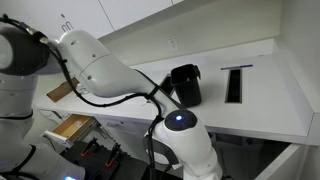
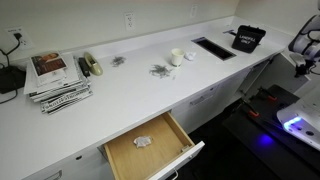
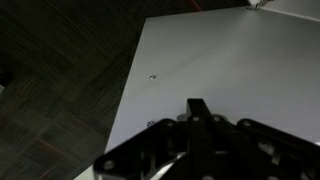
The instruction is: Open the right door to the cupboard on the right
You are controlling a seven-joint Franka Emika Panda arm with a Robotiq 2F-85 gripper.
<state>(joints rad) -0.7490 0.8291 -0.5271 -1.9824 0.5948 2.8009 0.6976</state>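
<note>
My gripper (image 3: pixel 197 104) comes into the wrist view from the bottom edge as a dark, blurred shape; I cannot tell whether its jaws are parted or closed, and I see nothing held in it. Just beyond it a flat white panel fills most of that view; I take it for the right door (image 3: pixel 225 60). The panel bears two small dark dots (image 3: pixel 152 76) near its left edge; left of that edge lies dark carpet (image 3: pixel 60 90).

In an exterior view my arm (image 1: pixel 100 68) reaches across the foreground in front of the white counter (image 1: pixel 270 100); on the counter stands a black container (image 1: pixel 185 84), with a dark rectangular slot (image 1: pixel 234 84) beside it.

In an exterior view the cupboard (image 2: pixel 228 95) sits low under the far end of the counter, below the black container; my arm shows at the frame's right edge close to it; one of its doors stands open. Nearer the camera a wooden drawer (image 2: pixel 150 146) stands pulled open; a pile of magazines (image 2: pixel 55 80) rests on the counter well apart from the cupboard.
</note>
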